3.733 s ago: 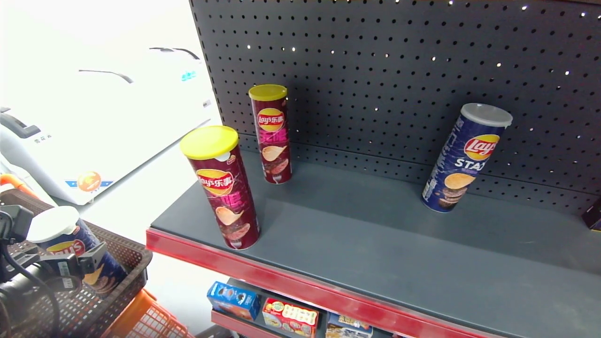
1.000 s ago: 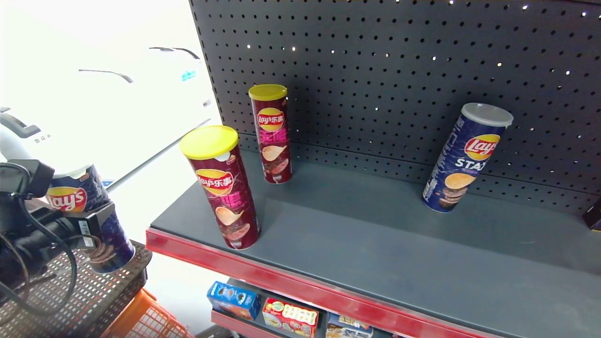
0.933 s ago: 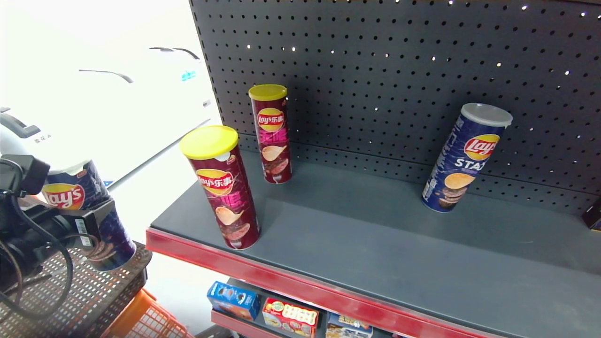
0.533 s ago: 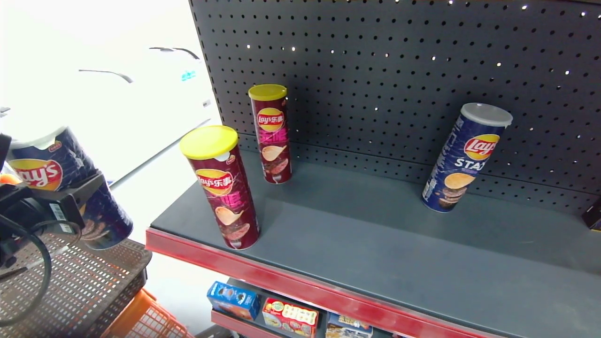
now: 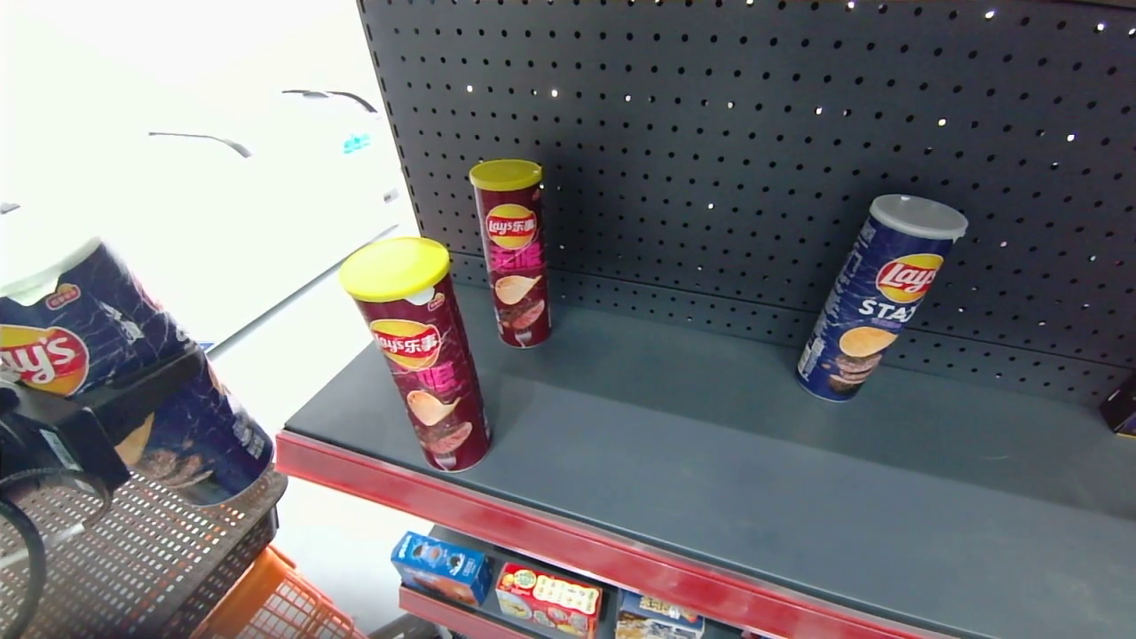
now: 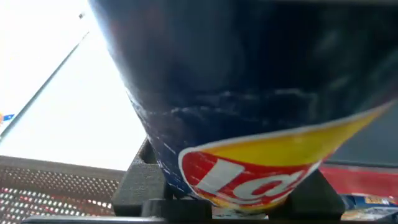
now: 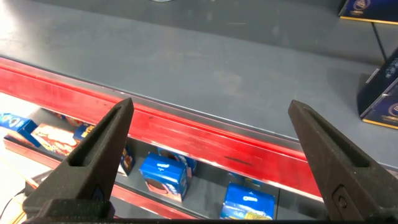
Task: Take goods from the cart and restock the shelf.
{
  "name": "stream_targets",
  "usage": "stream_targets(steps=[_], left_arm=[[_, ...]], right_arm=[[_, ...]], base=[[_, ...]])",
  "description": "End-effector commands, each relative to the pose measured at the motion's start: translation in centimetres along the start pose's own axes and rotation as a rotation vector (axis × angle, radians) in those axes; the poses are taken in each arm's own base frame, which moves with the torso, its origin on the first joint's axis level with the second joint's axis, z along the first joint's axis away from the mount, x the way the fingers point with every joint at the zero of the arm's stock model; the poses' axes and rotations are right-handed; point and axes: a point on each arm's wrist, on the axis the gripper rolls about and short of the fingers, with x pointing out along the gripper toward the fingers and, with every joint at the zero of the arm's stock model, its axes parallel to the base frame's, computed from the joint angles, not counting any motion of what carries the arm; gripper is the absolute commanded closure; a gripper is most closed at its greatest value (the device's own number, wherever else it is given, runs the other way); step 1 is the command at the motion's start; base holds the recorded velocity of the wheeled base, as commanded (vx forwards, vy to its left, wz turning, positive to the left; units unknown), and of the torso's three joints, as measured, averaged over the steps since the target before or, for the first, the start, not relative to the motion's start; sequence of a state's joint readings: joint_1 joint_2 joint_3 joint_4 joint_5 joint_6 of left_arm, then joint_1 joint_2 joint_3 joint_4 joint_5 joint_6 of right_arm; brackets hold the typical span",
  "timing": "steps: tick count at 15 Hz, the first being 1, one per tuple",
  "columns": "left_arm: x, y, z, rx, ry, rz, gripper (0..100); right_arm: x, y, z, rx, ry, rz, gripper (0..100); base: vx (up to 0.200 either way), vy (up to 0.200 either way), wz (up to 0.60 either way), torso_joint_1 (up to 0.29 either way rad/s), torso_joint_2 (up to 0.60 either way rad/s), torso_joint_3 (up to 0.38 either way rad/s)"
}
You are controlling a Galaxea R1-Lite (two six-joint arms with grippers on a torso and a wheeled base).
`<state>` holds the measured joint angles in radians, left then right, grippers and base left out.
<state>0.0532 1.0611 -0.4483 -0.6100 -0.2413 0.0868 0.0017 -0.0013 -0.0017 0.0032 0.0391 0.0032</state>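
My left gripper (image 5: 80, 417) is shut on a dark blue chip can (image 5: 133, 373) with a white lid, held tilted above the brown mesh cart basket (image 5: 160, 568), left of the shelf. The left wrist view shows that blue chip can (image 6: 249, 106) close up between the fingers (image 6: 140, 180). On the grey shelf (image 5: 710, 461) stand two maroon cans with yellow lids, one at the front left (image 5: 417, 355) and one behind it (image 5: 513, 253). Another blue can (image 5: 874, 302) stands upright near the pegboard at the right. My right gripper (image 7: 211, 162) is open over the shelf's red front edge (image 7: 186, 130).
An orange basket (image 5: 275, 603) sits under the brown one. Boxed goods (image 5: 497, 581) fill the lower shelf. Dark blue boxes (image 7: 385, 87) stand on the shelf at the far right. The shelf's middle, between the maroon cans and the upright blue can, is bare.
My left gripper has lifted the blue can out of the cart basket and raised it, moving it nearer the camera. The cans on the shelf have not moved.
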Motion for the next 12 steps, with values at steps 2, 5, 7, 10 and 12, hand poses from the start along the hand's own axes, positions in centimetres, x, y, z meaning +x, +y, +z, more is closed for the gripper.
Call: stream_targets(steps=[2,5,7,10,12], left_arm=[[-0.7,-1.3,0.7,0.001,-0.044,-0.135,100],[-0.7,-1.8,1.4,0.007,-0.072,-0.236,100],[-0.7,-2.4,1.8,0.01,-0.093,-0.338,100],[-0.7,-2.7,2.1,0.01,-0.103,-0.368,100],[-1.4,-3.3,2.1,0.002,-0.087,-0.415,100]], right_arm=[[0.0,0.0,0.0,0.0,0.001,0.001,0],[0.0,0.0,0.0,0.0,0.001,0.001,0],[0.0,0.0,0.0,0.0,0.001,0.001,0],[0.0,0.0,0.0,0.0,0.001,0.001,0],[0.0,0.0,0.0,0.0,0.001,0.001,0]], base=[[0.0,0.0,0.0,0.0,0.0,0.0],[0.0,0.0,0.0,0.0,0.0,0.0],[0.0,0.0,0.0,0.0,0.0,0.0],[0.0,0.0,0.0,0.0,0.0,0.0],[0.0,0.0,0.0,0.0,0.0,0.0]])
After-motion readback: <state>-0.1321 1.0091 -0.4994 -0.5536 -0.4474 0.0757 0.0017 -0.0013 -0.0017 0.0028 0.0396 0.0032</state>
